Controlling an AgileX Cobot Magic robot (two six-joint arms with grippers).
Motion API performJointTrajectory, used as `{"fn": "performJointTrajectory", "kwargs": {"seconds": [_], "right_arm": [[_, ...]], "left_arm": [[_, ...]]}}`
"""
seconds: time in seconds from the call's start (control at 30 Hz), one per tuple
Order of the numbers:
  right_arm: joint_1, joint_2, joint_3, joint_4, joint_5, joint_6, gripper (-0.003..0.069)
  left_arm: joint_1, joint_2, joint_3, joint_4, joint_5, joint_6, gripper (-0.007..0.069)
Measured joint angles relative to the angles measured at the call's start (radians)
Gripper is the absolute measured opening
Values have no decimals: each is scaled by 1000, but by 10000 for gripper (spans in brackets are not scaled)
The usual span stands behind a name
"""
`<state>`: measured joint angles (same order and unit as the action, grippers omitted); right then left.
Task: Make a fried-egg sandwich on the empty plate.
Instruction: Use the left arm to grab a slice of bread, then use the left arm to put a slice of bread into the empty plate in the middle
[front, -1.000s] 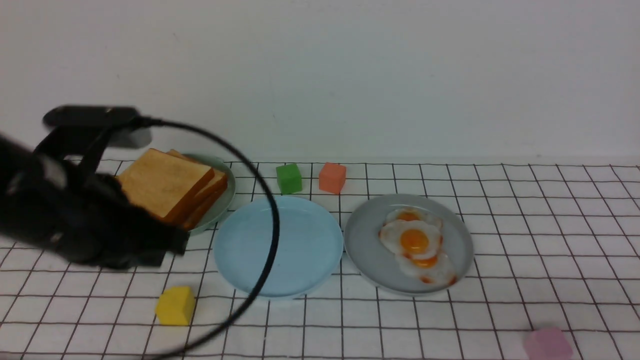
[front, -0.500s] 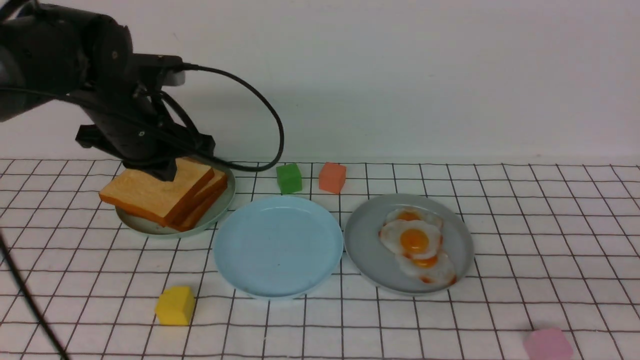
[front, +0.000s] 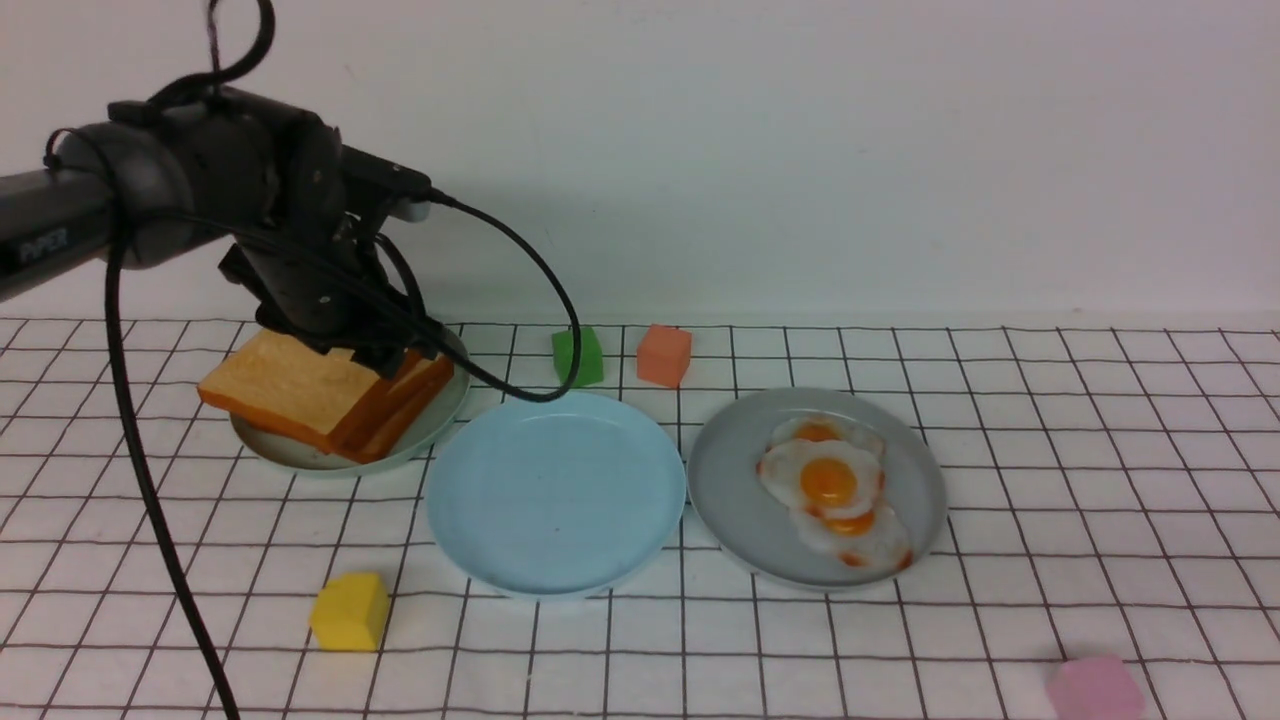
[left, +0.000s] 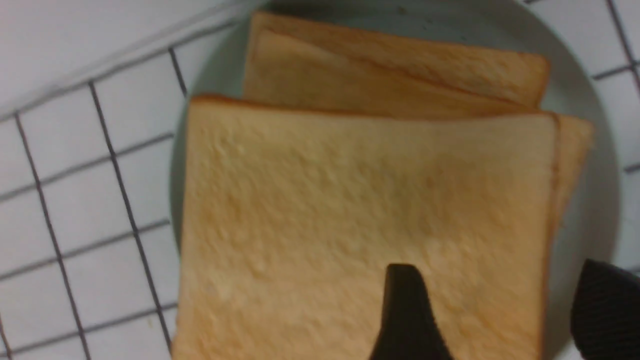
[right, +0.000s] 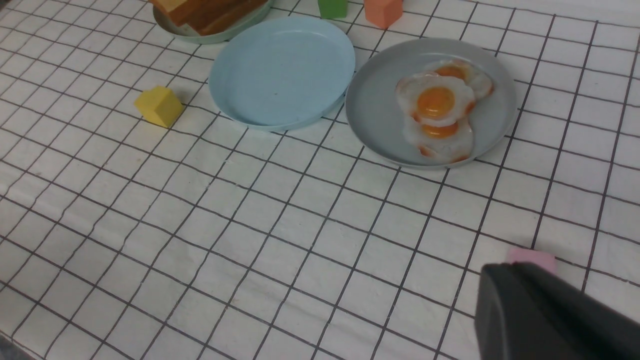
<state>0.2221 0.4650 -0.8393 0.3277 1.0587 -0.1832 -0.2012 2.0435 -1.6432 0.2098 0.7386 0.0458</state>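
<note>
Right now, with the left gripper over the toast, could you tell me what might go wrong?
The open left gripper straddles one edge of the top toast slice; the slices below sit offset, so closing might pinch two.
Its cable sags near the blue plate and might snag it.

There are three plates: the sky-blue plate (front: 556, 495), a pale green plate (front: 290, 457) to its left, a grey plate (front: 735, 490) to its right. Three toast slices (front: 300, 385) seem stacked, three fried eggs (front: 828, 482), four small blocks (front: 349, 611).
</note>
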Motion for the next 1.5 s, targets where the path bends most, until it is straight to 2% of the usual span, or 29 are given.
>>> {"fn": "performJointTrajectory", "kwargs": {"seconds": [0.43, 0.57, 0.63, 0.87, 0.93, 1.03, 1.1, 1.37, 1.5], "right_arm": [[4, 1, 24, 2, 1, -1, 25], [4, 1, 26, 2, 1, -1, 29], [4, 1, 26, 3, 1, -1, 34], [4, 1, 26, 4, 0, -1, 42], [4, 1, 26, 4, 0, -1, 46], [4, 1, 26, 4, 0, -1, 49], [4, 1, 26, 4, 0, -1, 50], [5, 1, 26, 5, 0, -1, 62], [5, 1, 26, 5, 0, -1, 67]], "left_arm": [[-1, 70, -12, 26, -15, -2, 461], [-1, 72, -17, 29, -5, -2, 398], [-1, 73, -20, 29, 5, -1, 339], [-1, 57, -21, 14, 15, 1, 332], [-1, 32, -15, -3, 29, 1, 274], [-1, -19, -11, -23, 49, 1, 124], [-1, -53, -11, -31, 56, 1, 84], [-9, -147, -10, -85, 105, 0, 93], [-92, -211, -8, -60, 121, -2, 93]]}}
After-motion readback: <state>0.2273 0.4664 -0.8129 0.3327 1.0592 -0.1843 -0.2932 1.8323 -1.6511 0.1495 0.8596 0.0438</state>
